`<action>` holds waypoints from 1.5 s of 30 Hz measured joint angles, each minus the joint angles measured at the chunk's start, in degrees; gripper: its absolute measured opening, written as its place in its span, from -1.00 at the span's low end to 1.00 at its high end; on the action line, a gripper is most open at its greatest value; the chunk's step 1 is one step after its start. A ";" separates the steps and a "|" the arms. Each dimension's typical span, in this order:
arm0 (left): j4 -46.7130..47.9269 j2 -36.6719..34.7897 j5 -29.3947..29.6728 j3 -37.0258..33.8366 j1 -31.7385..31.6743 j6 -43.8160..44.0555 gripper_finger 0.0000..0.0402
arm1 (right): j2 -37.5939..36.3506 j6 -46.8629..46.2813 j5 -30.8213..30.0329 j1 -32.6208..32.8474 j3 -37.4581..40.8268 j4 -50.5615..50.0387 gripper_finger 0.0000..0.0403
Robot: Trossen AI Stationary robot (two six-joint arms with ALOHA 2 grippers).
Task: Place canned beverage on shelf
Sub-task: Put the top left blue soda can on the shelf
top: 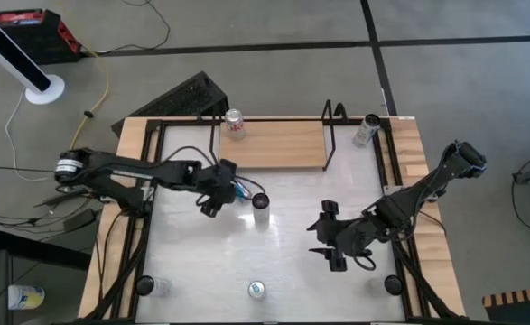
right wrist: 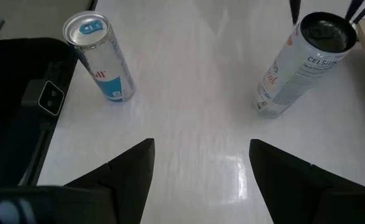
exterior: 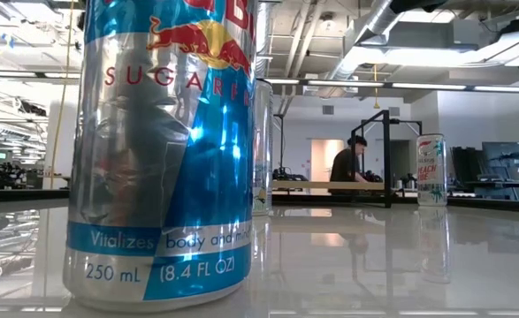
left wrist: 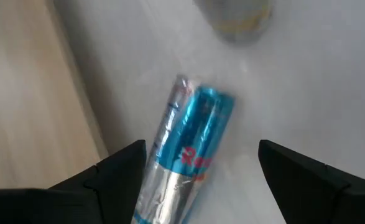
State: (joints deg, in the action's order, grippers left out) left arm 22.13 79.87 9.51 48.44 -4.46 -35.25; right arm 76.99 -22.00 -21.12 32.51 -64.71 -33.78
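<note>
Light-wood shelf [top: 278, 144]: upper centre of the high view, held in a thin black wire frame with upright ends.
Can on shelf [top: 235, 123]: red-and-white, standing at the board's left end.
Blue can [left wrist: 185, 146]: blue and silver, lying on its side on the white tabletop [top: 292, 262], below the left gripper's fingers in the left wrist view.
Left gripper [top: 221, 194]: left of centre in the high view, just below the shelf's left part; fingers spread wide, the blue can on the table below them, with contact not clear.
Dark-topped can [top: 261, 204]: upright, just right of the left gripper.
Right gripper [top: 326, 236]: lower right of centre, fingers apart, holding nothing.
White can [top: 367, 131]: upper right, beside the shelf's right end.
Front can [top: 256, 290]: bottom centre, upright; it fills the left of the low view.
</note>
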 joint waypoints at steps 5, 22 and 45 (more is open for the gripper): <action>-0.19 6.50 4.86 1.82 -2.01 -4.08 0.47 | 0.00 0.00 0.00 0.11 0.00 -0.22 0.42; 11.46 18.03 -3.93 6.82 -3.56 1.73 0.42 | 0.00 0.00 0.09 0.04 0.00 -0.19 0.42; 15.61 -8.55 -10.21 6.48 5.85 25.81 0.01 | 0.00 -1.28 0.03 -0.31 0.00 5.09 0.42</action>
State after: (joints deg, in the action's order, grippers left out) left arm 37.73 71.32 -0.69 54.92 1.39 -9.44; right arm 76.99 -23.28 -21.10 32.21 -64.71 -28.69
